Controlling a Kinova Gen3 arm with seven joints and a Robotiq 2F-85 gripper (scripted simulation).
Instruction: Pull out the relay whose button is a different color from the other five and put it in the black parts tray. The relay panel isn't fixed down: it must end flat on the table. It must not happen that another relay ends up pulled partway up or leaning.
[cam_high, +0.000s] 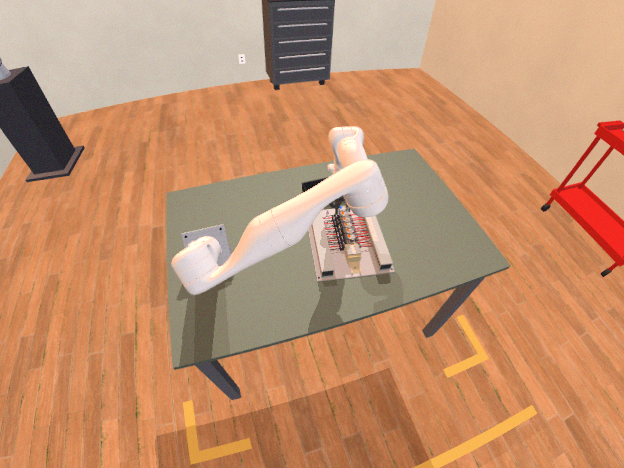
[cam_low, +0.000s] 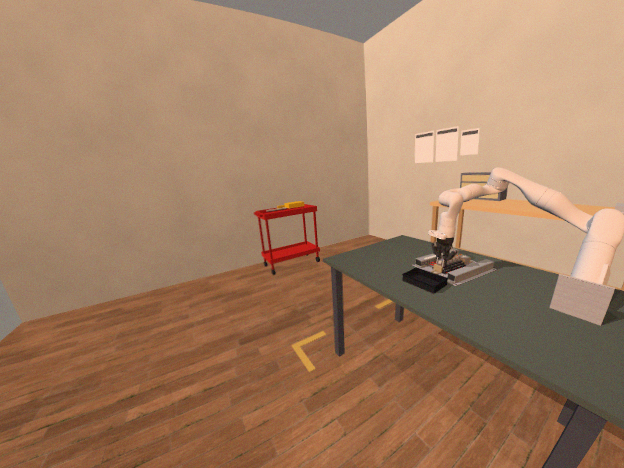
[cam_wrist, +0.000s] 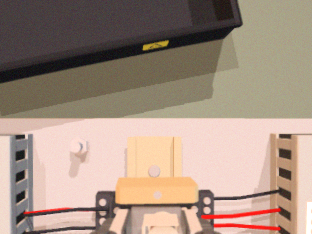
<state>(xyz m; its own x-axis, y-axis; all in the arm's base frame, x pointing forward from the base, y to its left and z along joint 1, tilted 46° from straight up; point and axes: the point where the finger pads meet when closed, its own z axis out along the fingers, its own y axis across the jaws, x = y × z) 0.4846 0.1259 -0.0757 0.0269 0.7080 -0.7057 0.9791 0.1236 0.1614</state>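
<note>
The relay panel (cam_high: 350, 246) lies on the green table, with a row of relays, orange buttons and red and black wires; it also shows in the exterior view (cam_low: 453, 266). The black parts tray (cam_wrist: 100, 35) (cam_low: 424, 279) stands just beyond the panel's far end and looks empty where I can see it. My gripper (cam_low: 441, 256) points straight down over the panel's end nearest the tray. In the wrist view the gripper (cam_wrist: 156, 225) is shut on a tan relay still low at the panel. Its button colour is unclear. The arm hides the gripper in the top view.
Slotted wire ducts run along both long sides of the panel (cam_wrist: 285, 175). The arm's grey base plate (cam_high: 204, 241) is at the table's left. A red cart (cam_high: 594, 201) stands off the table to the right, and a dark drawer cabinet (cam_high: 298, 40) by the far wall.
</note>
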